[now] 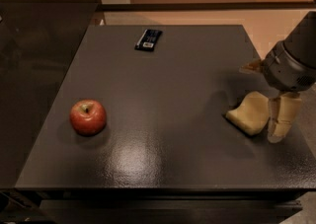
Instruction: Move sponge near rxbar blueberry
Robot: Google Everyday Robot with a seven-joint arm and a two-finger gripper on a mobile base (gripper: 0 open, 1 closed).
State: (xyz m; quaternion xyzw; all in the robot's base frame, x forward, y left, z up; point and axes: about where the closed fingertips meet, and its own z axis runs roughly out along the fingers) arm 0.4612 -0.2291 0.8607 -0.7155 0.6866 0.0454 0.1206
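The pale yellow sponge lies on the dark table near its right edge. My gripper hangs from the grey wrist at the far right and hovers above the table just to the right of the sponge, close against its side. The rxbar blueberry, a dark navy wrapper with a white label patch, lies flat at the far middle of the table, well away from the sponge and the gripper.
A red apple stands on the left part of the table, toward the front. A darker glossy surface adjoins the table on the left. The table's right edge runs just past the gripper.
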